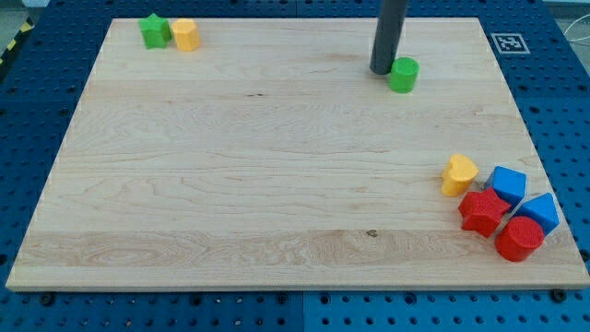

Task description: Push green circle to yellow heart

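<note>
Currently my tip (382,70) touches the green circle (403,75), beside an unreadable corner tag (508,42).

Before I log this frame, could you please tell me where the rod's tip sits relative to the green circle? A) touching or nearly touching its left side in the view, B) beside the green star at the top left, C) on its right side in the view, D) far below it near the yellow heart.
A: my tip stands right against the view's left side of the green circle, far from the yellow heart.
</note>
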